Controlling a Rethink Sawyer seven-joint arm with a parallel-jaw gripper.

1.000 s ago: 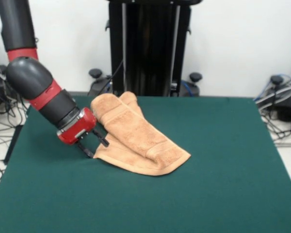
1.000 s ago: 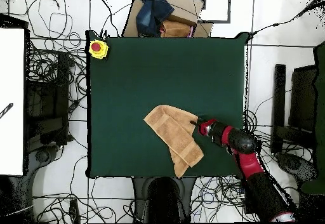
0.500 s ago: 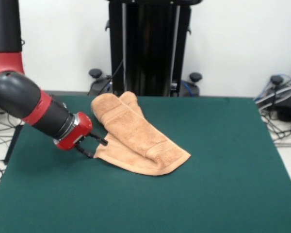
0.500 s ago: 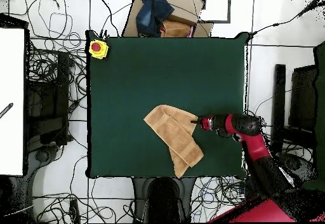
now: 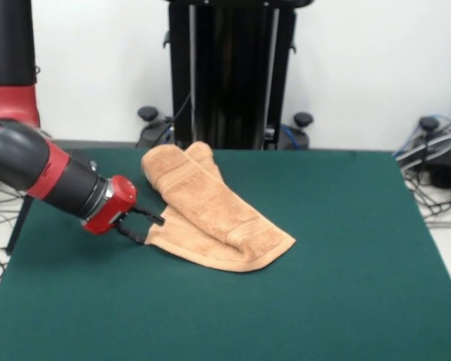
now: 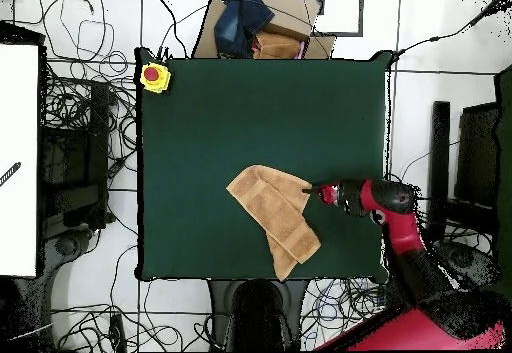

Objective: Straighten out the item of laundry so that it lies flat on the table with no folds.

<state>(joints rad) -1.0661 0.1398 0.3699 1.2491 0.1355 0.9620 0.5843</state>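
Nearest the front camera, the table (image 5: 346,301) shows a broad stretch of bare dark green top. Beyond that, left of centre in the front view, lies the towel (image 5: 210,210), light orange-tan terry, folded over itself into a long strip that runs from a rounded end near the table's far edge down to a blunt corner pointing toward the camera. A woven band shows across it near that lower end, and a second layer peeks out along its left edge. From overhead the towel (image 6: 275,209) sits in the half of the table (image 6: 200,119) nearer the robot's base, reaching almost to that edge.

At the towel's left edge in the front view, the gripper (image 5: 144,228) sits low over the felt, its two dark fingers apart, their tips right at the cloth's edge, one finger above the other; whether they touch it I cannot tell. Behind it the red and black arm (image 5: 37,169) leans in from the left. On the overhead view's far left corner sits a yellow box with a red button (image 6: 153,75).
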